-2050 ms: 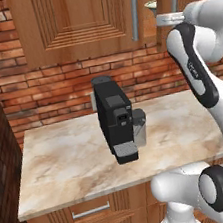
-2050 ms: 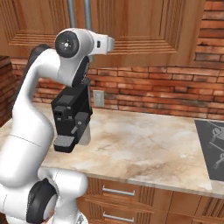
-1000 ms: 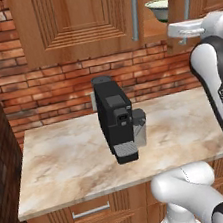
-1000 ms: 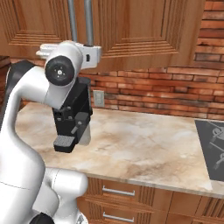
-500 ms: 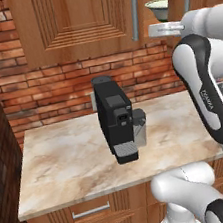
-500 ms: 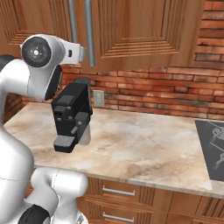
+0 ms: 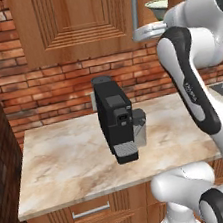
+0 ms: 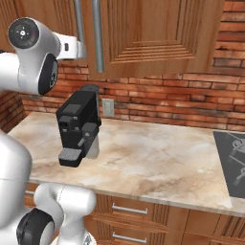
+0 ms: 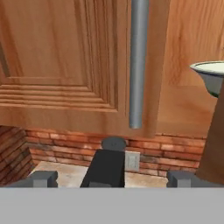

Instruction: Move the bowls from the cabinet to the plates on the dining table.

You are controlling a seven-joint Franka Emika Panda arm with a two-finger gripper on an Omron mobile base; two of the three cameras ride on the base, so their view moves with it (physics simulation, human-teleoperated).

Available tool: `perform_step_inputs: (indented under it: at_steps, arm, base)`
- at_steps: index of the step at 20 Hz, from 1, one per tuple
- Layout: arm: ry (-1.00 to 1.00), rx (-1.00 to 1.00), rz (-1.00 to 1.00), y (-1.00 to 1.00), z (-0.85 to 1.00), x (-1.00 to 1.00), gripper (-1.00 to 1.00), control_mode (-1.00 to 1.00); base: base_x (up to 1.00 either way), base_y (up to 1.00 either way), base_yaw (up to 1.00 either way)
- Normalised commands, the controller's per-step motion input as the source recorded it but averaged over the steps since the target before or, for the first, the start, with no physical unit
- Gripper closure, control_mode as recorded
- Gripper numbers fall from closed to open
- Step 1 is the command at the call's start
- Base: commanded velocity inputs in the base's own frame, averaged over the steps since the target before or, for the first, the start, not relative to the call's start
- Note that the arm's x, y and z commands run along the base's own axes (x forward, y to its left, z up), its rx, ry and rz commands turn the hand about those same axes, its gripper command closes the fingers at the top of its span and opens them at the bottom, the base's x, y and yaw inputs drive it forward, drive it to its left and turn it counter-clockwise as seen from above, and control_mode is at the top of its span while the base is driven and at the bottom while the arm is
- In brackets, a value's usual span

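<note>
The pale cream-green round bowl [image 9: 210, 74] is sitting on the shelf inside the brown wooden wall cabinet [image 9: 65, 65], just past the edge of its panelled door and the long grey metal bar handle [image 9: 138, 65]. The two-finger gripper [image 9: 109, 178] is hovering in front with its jaws spread wide and nothing between them. To do this well, I judge the arm should be moving to the left door's bar handle to open that door. The left base view is showing the same bowl high above the black coffee machine [image 7: 115, 118] on the beige marble-patterned counter [image 7: 65, 161]; the right base view is adding the black hob [image 8: 232, 162] at the far side
</note>
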Motion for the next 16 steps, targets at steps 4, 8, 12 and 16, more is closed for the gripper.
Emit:
perform_step_inputs:
  at_steps: [4,8,12,16]
  arm:
    - [0.0,-0.28,0.03,0.08,0.0,0.27,-1.0,-1.0]
    - [0.0,-0.22,0.06,0.0,-0.05,0.18,-1.0,-1.0]
    - [0.0,-0.27,0.03,0.0,-0.02,0.18,-1.0,-1.0]
    - [0.0,-0.31,0.0,0.0,-0.08,0.33,-1.0,-1.0]
  base:
    - [0.0,0.0,0.0]
    - [0.0,0.0,0.0]
    - [0.0,0.0,0.0]
    - [0.0,0.0,0.0]
